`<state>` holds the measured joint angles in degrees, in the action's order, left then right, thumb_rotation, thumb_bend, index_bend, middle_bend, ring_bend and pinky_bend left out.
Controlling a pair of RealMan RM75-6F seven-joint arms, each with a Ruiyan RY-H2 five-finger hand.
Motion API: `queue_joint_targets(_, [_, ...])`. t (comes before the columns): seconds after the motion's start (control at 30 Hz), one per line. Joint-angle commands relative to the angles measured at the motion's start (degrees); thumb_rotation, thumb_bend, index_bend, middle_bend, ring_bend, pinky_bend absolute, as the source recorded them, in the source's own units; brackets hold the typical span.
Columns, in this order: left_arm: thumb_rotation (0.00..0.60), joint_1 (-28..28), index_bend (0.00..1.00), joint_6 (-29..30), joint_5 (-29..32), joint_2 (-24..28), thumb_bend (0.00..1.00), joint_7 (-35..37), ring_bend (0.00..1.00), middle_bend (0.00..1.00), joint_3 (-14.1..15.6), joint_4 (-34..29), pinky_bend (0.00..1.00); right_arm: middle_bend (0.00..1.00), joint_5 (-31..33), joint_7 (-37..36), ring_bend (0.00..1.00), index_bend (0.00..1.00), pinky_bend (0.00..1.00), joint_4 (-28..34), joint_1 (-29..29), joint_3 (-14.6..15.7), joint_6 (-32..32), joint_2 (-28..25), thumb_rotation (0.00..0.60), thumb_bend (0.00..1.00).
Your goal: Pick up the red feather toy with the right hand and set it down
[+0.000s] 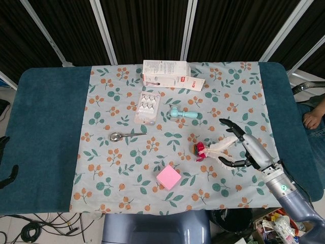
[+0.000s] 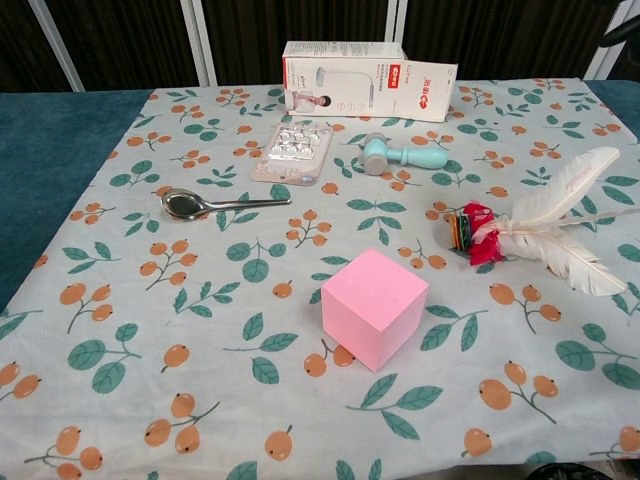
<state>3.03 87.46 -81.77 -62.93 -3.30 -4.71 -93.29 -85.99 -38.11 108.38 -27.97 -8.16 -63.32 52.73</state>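
Right hand (image 1: 247,147) spread, grasping nothing, beside toy (image 1: 212,149) feathers; best to close on the red base, not the quills

From my chest I see the feather toy (image 2: 520,235) lying flat at the right of the floral cloth (image 2: 120,330), white feathers pointing right. A pink cube (image 2: 374,308) sits nearest me. Farther back lie a spoon (image 2: 215,204), a blister pack (image 2: 293,153), a teal toy hammer and a box (image 2: 368,79).
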Motion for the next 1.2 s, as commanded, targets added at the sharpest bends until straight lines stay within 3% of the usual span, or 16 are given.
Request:
queue_joint_targets(0.03, [0.600, 0.01, 0.06, -0.04, -0.06, 0.00, 0.39, -0.06, 0.00, 0.08, 0.05, 0.01, 0.00, 0.04, -1.28, 9.58, 0.05, 0.06, 0.14, -2.03, 2.26, 2.18, -3.04, 3.31, 0.600, 0.18])
queue_joint_targets(0.27, [0.600, 0.00, 0.06, -0.06, 0.04, -0.01, 0.39, -0.20, 0.00, 0.08, 0.03, -0.02, 0.00, 0.04, -2.85, 23.25, 0.05, 0.14, 0.14, -5.90, 4.71, 3.93, -7.07, 8.61, 0.600, 0.18])
queue_joint_targets(0.43, [0.600, 0.01, 0.06, -0.11, 0.07, -0.01, 0.39, -0.34, 0.00, 0.08, 0.04, -0.07, 0.00, 0.04, -3.17, 28.74, 0.05, 0.23, 0.14, -8.62, 5.71, 4.39, -8.80, 11.73, 0.600, 0.18])
queue_joint_targets(0.73, [0.600, -0.03, 0.06, -0.11, 0.36, -0.01, 0.39, -0.43, 0.00, 0.08, -0.07, -0.15, 0.00, 0.04, -3.25, 38.06, 0.05, 0.29, 0.14, -16.52, 7.09, 4.20, -12.09, 18.14, 0.600, 0.19])
queue_joint_targets(1.2, [0.600, -0.02, 0.06, -0.22, 0.51, 0.01, 0.39, -0.51, 0.00, 0.08, -0.10, -0.18, 0.00, 0.04, -2.48, 37.67, 0.05, 0.32, 0.14, -21.31, 8.15, 5.39, -11.67, 21.60, 0.600, 0.19])
